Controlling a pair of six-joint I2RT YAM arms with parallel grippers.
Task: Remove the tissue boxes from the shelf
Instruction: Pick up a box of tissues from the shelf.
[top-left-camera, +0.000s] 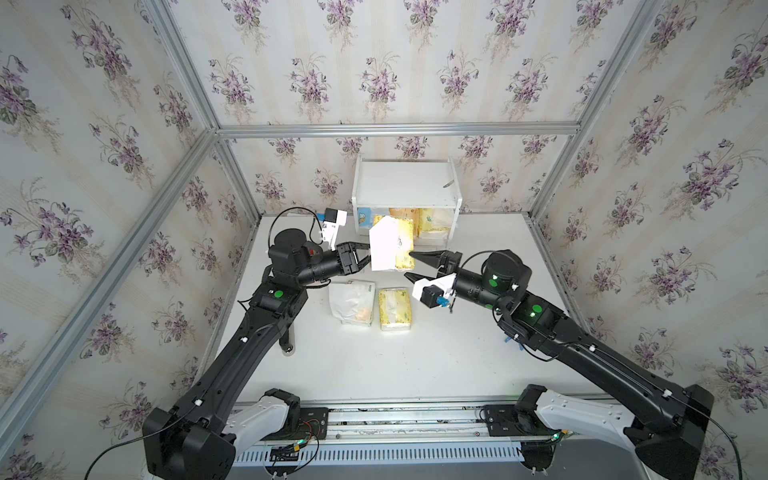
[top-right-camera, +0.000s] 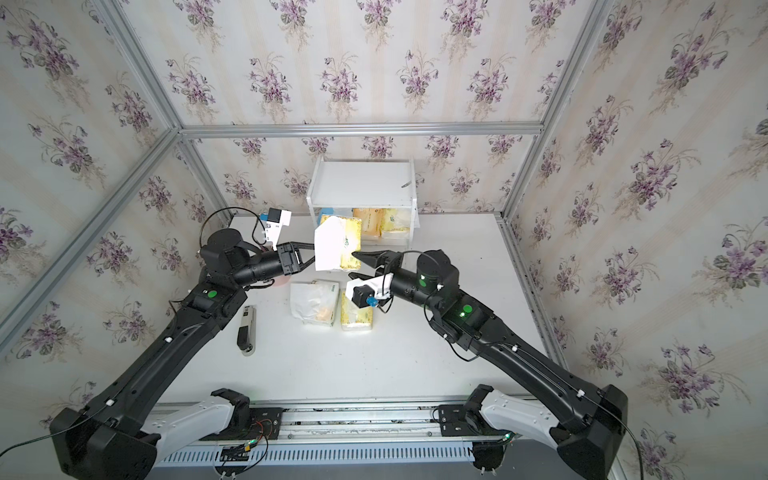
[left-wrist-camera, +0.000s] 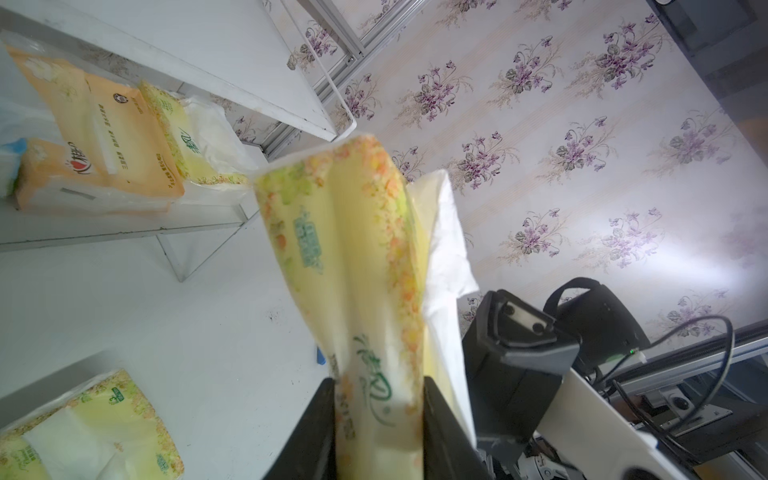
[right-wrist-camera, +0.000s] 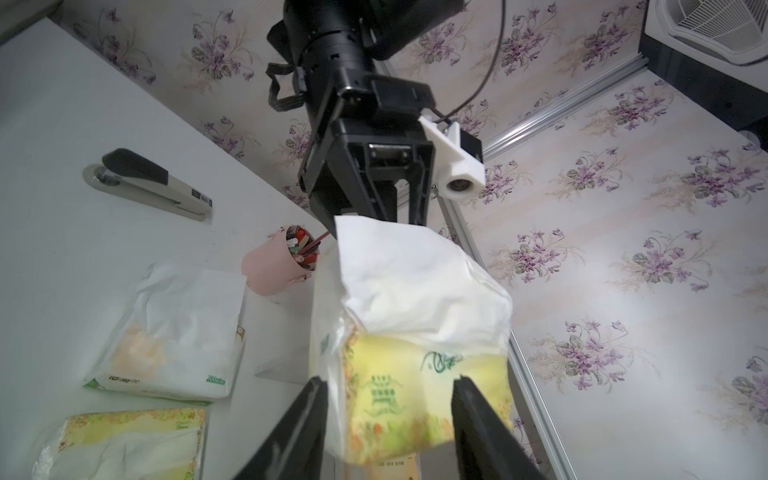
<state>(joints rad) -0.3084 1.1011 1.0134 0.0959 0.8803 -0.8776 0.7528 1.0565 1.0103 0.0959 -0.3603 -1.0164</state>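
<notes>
A pale yellow tissue pack (top-left-camera: 392, 245) (top-right-camera: 336, 247) hangs in the air in front of the shelf (top-left-camera: 405, 183) (top-right-camera: 361, 183), with a white tissue sticking out of it. My left gripper (top-left-camera: 365, 259) (left-wrist-camera: 378, 407) is shut on one end of this pack (left-wrist-camera: 353, 257). My right gripper (top-left-camera: 409, 264) (right-wrist-camera: 390, 379) stands open, its fingers apart on either side of the pack's other end (right-wrist-camera: 415, 374). On the shelf's lower tier lie a blue-and-white pack (top-left-camera: 363, 216), an orange pack (left-wrist-camera: 104, 137) and a yellow pack (left-wrist-camera: 187, 137). The top board is bare but for something small and grey near its right edge.
A white pack (top-left-camera: 352, 303) and a yellow pack (top-left-camera: 395, 309) lie side by side on the table below the grippers. A pink pen cup (right-wrist-camera: 274, 262) stands under the left arm. A stapler (top-right-camera: 246, 330) lies at the left of the table.
</notes>
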